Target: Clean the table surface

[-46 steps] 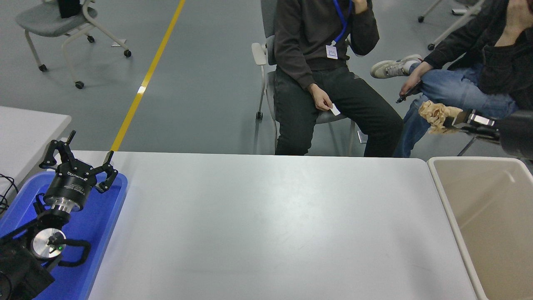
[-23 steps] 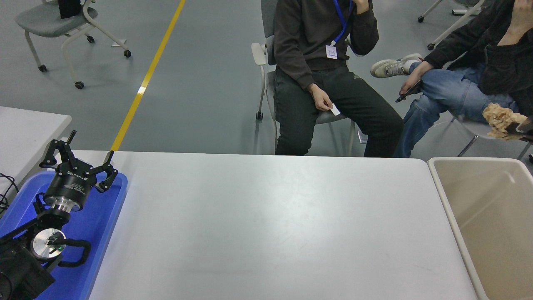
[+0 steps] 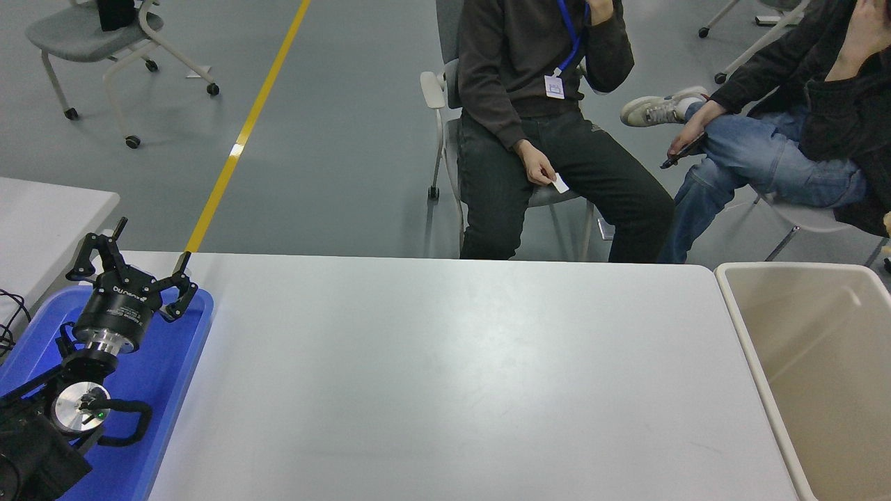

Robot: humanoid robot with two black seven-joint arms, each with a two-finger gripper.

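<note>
Grey-white and bare, the table surface stretched between the blue tray and the beige bin, so I judged the clearing done, my left gripper parked spread-fingered over the tray, my right out of sight.

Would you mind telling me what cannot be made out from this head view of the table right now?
- Right gripper: outside the head view, past the right edge.
- Beige bin: cut off by the right and bottom edges, so most of its inside is unseen.
- Blue tray: largely covered by the parked left gripper and its arm; its contents cannot be told.
- Small white item in the seated person's hand: too small to identify.
</note>
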